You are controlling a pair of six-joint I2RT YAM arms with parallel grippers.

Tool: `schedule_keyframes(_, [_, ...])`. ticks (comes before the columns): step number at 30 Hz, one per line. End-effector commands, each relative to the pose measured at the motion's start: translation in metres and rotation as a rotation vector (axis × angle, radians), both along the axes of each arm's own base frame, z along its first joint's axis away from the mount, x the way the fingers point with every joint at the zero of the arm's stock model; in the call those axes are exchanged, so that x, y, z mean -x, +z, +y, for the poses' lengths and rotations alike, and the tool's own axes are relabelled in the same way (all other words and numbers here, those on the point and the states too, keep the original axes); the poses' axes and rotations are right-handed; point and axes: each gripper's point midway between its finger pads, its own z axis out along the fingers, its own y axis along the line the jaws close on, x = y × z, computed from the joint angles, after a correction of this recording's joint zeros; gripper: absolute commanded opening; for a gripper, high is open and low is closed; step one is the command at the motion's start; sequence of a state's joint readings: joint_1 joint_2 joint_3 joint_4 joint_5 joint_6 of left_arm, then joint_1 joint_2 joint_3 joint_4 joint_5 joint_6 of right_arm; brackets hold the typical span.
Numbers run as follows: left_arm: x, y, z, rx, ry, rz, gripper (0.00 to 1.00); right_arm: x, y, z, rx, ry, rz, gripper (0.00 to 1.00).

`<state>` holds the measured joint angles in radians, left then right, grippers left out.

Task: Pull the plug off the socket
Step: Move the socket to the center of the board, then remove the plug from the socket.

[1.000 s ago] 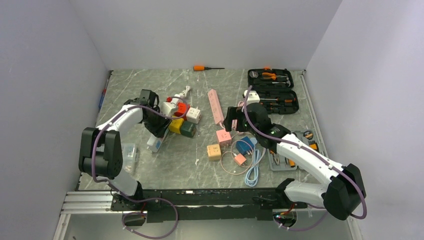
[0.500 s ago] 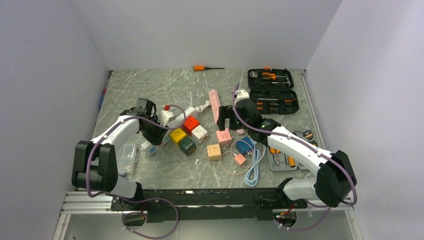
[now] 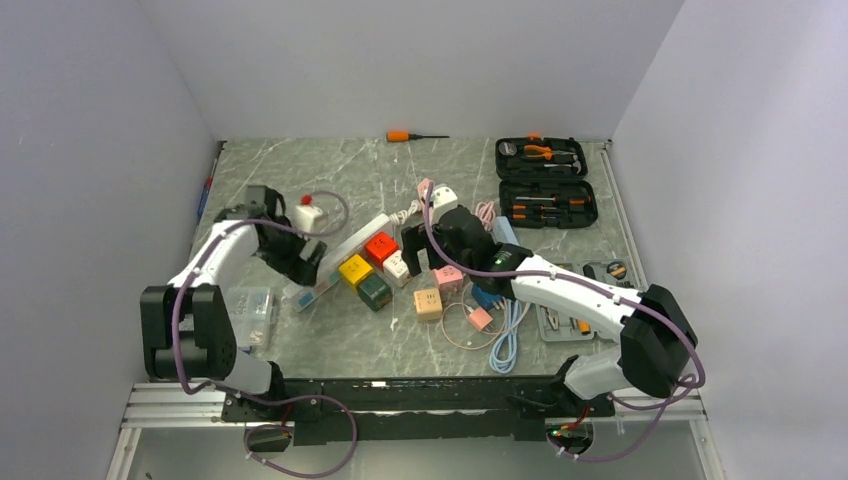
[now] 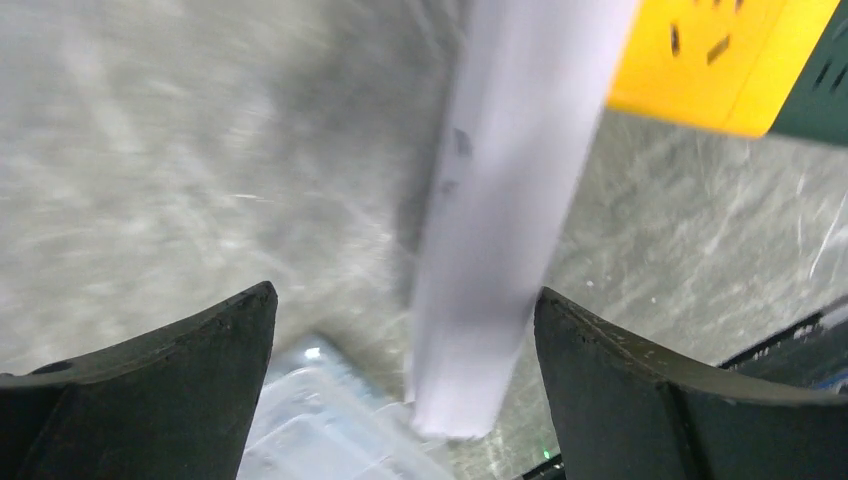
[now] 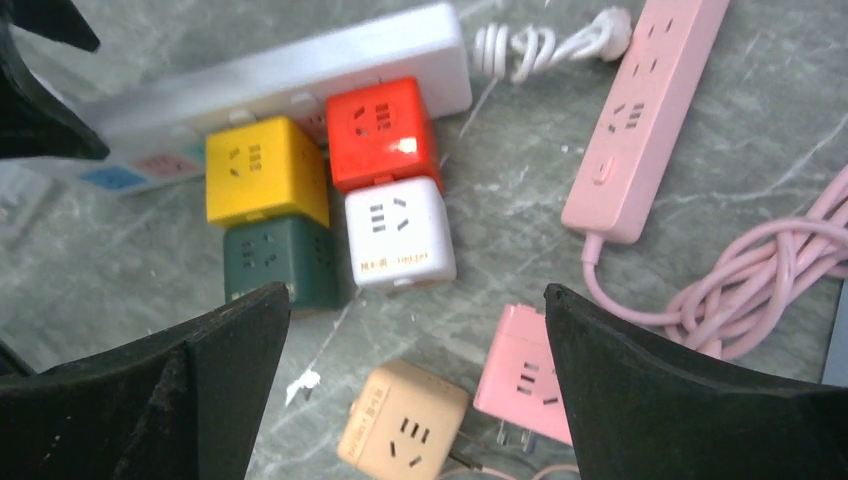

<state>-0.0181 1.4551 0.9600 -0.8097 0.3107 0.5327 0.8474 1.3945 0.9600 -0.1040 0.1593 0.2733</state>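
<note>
1. Left gripper [image 4: 405,295], spread wide and empty, has the white power strip [image 4: 510,200] between its fingers, just ahead.
2. Right gripper [image 5: 415,290] gapes empty; the yellow cube plug [image 5: 262,170] sits ahead-left, against the white power strip.
3. Rigid, light, likely tight-seated: pinch its flat sides.

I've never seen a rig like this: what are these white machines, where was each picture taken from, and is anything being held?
The left arm and right arm are robots bolted at the near edge of a table. The wide picture is from a fixed camera above, behind them. The other two come from a camera on each wrist; the black shapes are that arm's own claw fingers. On the table lie a white power strip, a red cube, yellow cube, green cube and white cube, a pink power strip and a tool case. The left claw is open near the white strip, the right claw open above the cubes. Neither holds anything.
</note>
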Motion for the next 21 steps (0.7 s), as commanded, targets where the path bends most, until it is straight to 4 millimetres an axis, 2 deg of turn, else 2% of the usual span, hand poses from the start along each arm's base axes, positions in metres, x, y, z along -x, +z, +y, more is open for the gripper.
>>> schedule_keyframes(1, [-0.041, 0.086, 0.012, 0.093, 0.111, -0.221, 0.99, -0.027, 0.061, 0.002, -0.238, -0.059, -0.115, 1.0])
schedule_keyframes(3, [-0.045, 0.104, 0.032, 0.054, 0.181, -0.265, 0.99, -0.031, 0.066, 0.0, -0.348, -0.043, -0.066, 1.0])
schedule_keyframes(5, [-0.047, 0.12, 0.048, 0.111, 0.226, -0.307, 0.99, -0.036, 0.065, 0.003, -0.38, -0.011, -0.029, 1.0])
schedule_keyframes(7, [-0.045, 0.135, 0.051, 0.234, 0.238, -0.309, 0.99, -0.042, 0.057, 0.008, -0.28, -0.017, -0.026, 1.0])
schedule_keyframes(10, [-0.046, 0.149, 0.057, 0.241, 0.257, -0.287, 0.99, -0.05, 0.048, 0.015, -0.127, -0.062, -0.025, 0.98])
schedule_keyframes(14, [-0.058, 0.193, 0.061, 0.206, 0.279, -0.472, 0.96, -0.059, 0.053, 0.024, -0.21, -0.088, -0.008, 1.0])
schedule_keyframes(16, [-0.06, 0.211, 0.058, 0.201, 0.287, -0.524, 0.83, -0.061, 0.045, 0.041, -0.281, -0.05, 0.124, 1.0])
schedule_keyframes(18, [-0.063, 0.215, 0.055, 0.214, 0.3, -0.519, 0.73, -0.065, 0.032, 0.052, -0.267, -0.017, 0.222, 1.0])
schedule_keyframes(19, [-0.063, 0.211, 0.051, 0.222, 0.293, -0.502, 0.73, -0.067, 0.027, 0.056, -0.251, -0.011, 0.227, 1.0])
schedule_keyframes(21, [-0.064, 0.191, 0.043, 0.201, 0.259, -0.452, 0.75, -0.066, 0.021, 0.064, -0.208, 0.019, 0.185, 1.0])
